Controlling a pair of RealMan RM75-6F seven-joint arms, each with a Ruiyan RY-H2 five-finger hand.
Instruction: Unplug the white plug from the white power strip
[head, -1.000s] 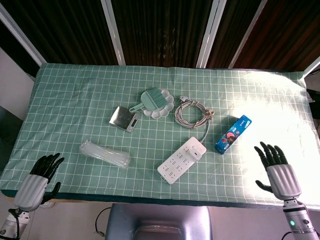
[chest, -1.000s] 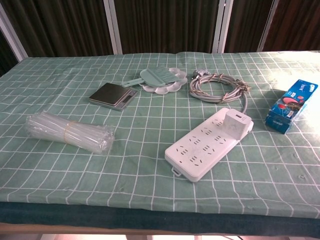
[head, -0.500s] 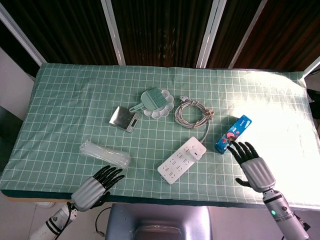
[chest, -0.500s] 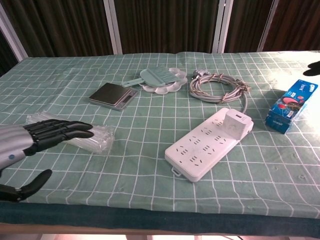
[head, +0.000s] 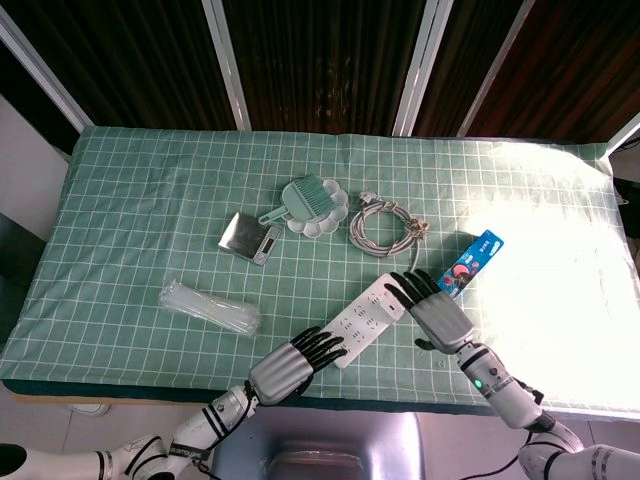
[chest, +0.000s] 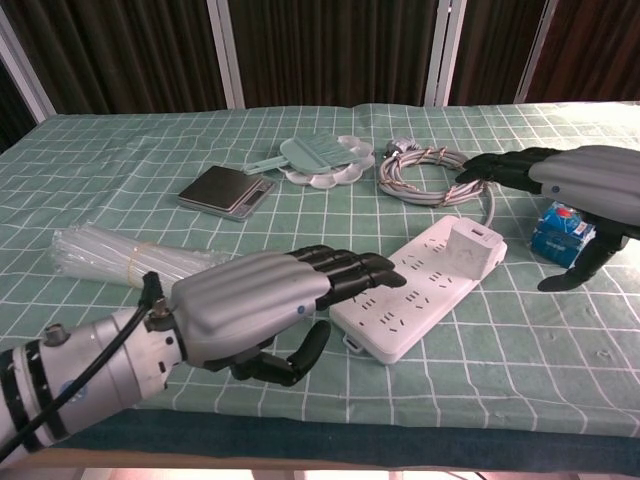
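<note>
The white power strip (chest: 420, 290) lies slantwise on the checked cloth, the white plug (chest: 473, 244) seated at its far end. The left hand (chest: 262, 305), fingers extended side by side, covers its near end. The right hand (chest: 570, 190), fingers extended, hangs above the plug, half hiding the blue box (chest: 562, 228).

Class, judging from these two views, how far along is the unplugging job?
Nothing is done: the boxy white plug sits in the long white power strip. In hand: the left hand reaches over the strip's near end and the right hand hovers by the plug, both holding nothing. Left: steady, grip, pull.
</note>
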